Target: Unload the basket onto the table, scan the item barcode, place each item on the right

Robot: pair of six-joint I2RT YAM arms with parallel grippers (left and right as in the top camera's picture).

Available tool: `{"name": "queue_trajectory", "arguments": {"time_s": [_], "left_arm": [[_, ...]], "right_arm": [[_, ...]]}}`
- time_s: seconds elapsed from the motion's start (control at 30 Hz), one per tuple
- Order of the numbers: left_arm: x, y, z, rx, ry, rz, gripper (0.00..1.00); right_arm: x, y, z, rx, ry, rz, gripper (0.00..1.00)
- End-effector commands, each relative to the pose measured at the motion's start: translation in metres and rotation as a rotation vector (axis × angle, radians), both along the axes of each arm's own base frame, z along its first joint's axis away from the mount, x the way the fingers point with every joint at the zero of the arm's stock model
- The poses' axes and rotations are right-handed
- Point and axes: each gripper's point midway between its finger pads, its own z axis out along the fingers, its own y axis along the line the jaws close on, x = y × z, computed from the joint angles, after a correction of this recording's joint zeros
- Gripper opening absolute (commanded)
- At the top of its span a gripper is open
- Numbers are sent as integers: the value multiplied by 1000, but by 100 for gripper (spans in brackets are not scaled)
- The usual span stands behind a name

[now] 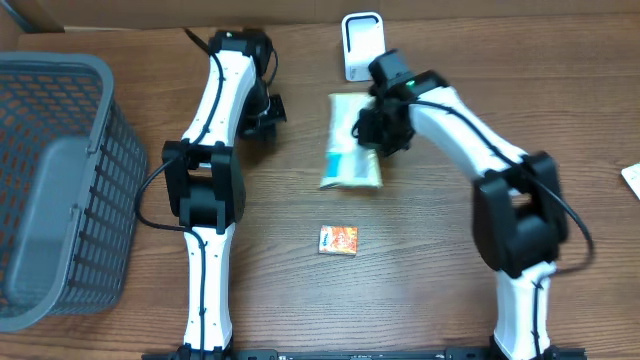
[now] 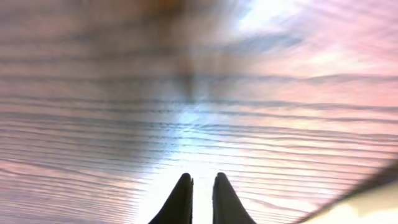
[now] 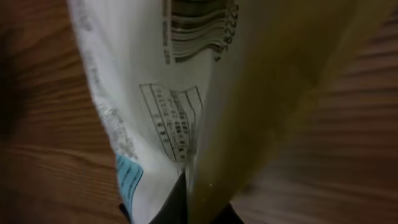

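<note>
A flat packet [image 1: 350, 158], white and blue on one face and yellowish on the other, lies at mid-table. My right gripper [image 1: 380, 128] is shut on its right edge. In the right wrist view the packet [image 3: 149, 93] fills the frame, its barcode [image 3: 196, 31] showing at the top, and the right gripper [image 3: 202, 196] pinches the fold between its dark fingers. The left gripper [image 1: 265, 108] hovers over bare wood to the packet's left. Seen from the left wrist, the left gripper [image 2: 202, 179] is shut with nothing between its fingertips.
A white scanner stand [image 1: 362, 45] stands at the back, just beyond the packet. A small orange sachet [image 1: 339, 240] lies nearer the front. A grey mesh basket [image 1: 100, 150] fills the left side. Something white [image 1: 632, 180] pokes in at the right edge.
</note>
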Motion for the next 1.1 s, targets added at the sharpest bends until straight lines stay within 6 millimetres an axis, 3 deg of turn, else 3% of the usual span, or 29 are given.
{"name": "queue_trajectory", "arguments": {"time_s": [0.0,0.13,0.23,0.43,0.57,0.6,0.77,0.97,1.07], "left_arm": [[11,0,10,-2,-49,-15,10],[11,-2,10,-2,-50,-19,14],[11,-2,10,-2,-51,-19,14],[10,-2,10,-1,-46,-20,15],[9,-1,10,2,-43,-28,15],[9,-1,10,2,-45,-28,15],[11,-2,10,-1,-52,-27,16],[12,-2,10,-3,-55,-27,19],[12,-2,10,-3,-53,-27,21]], "right_arm": [[18,-63,73,-289,-246,-108,4],[0,-112,107,-515,-287,-163,4],[-16,-133,111,-632,-248,-166,4],[-30,-163,88,-794,-160,-176,4],[-39,-207,36,-850,18,-214,4],[-40,-209,30,-843,41,-213,4],[-42,-202,13,-797,85,-201,4],[-39,-152,3,-672,56,-136,4],[-43,-119,-4,-568,61,-94,18]]}}
